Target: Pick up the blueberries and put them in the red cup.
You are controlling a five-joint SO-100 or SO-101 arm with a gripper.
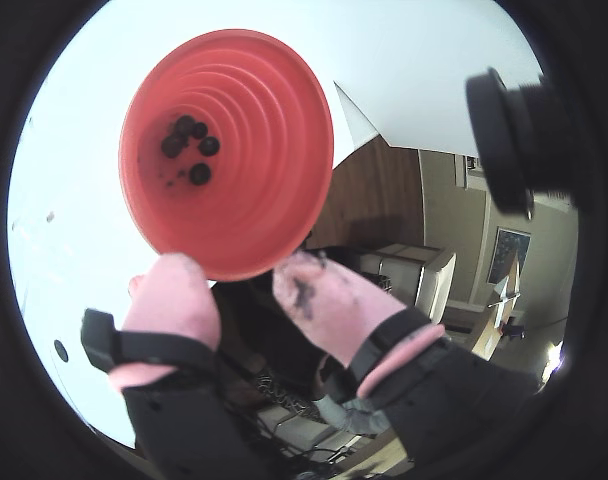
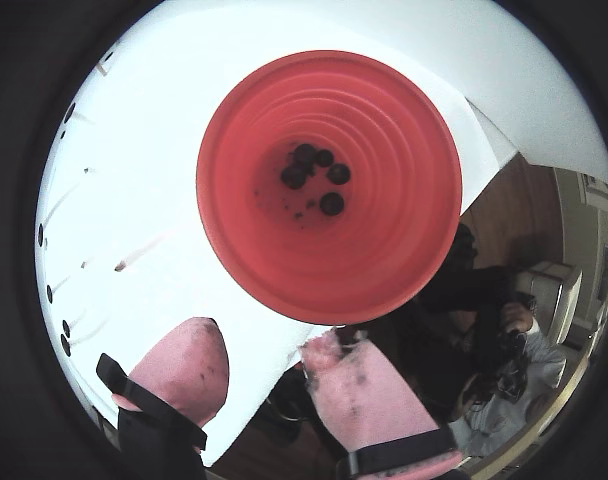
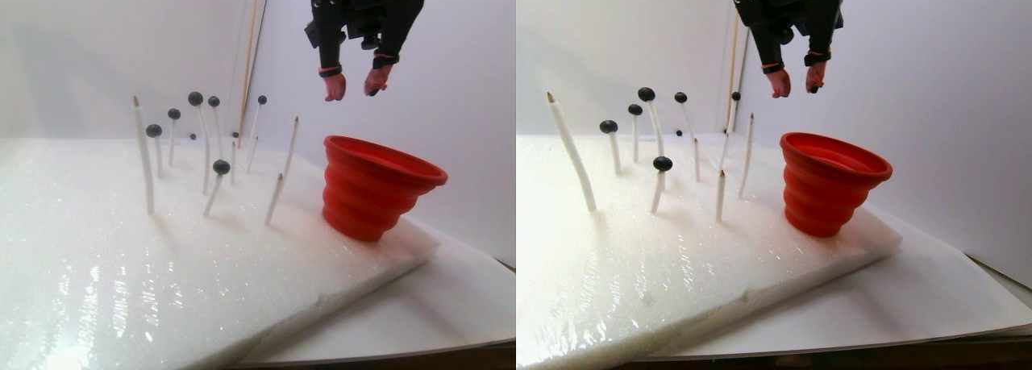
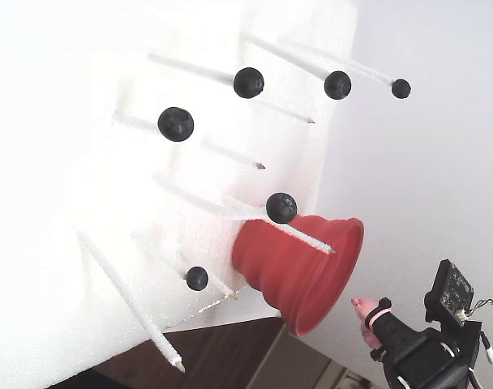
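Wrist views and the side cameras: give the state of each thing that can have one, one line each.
red cup: upright on the foam, holding five blueberries.
gripper: open, empty, above the cup.
blueberries on sticks: six remain on white sticks.
white sticks: several bare, tilted in the foam.

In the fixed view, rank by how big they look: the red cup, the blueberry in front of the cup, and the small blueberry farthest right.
1. The red cup, by far the largest.
2. The blueberry in front of the cup.
3. The farthest-right blueberry, smallest, though distance from the camera may shrink it, so true size is unsure.
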